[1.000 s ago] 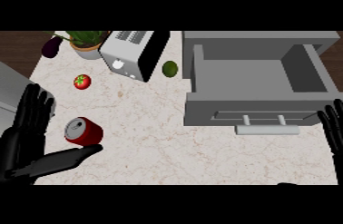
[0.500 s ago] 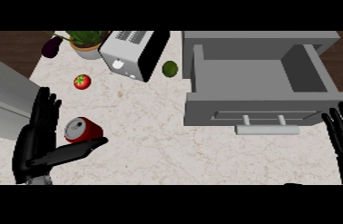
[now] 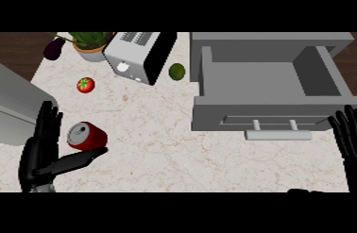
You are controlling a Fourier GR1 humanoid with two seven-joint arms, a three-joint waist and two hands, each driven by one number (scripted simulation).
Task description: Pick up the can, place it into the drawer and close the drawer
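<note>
can (image 3: 86, 136): showing glossy red metal, silvery top
counter (image 3: 160, 147): looking like speckled pale stone
drawer (image 3: 268, 86): appearing matt grey
toaster (image 3: 140, 55): gleaming brushed metal

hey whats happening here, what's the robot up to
The left robot hand is closing in on a red can standing on the counter: its fingers stand straight beside the can and the thumb reaches under it, not yet curled round it. The grey drawer at the right is open with nothing in it. The right robot hand rests open at the right edge. A tomato, a toaster, a lime and a potted plant sit further back.
</note>
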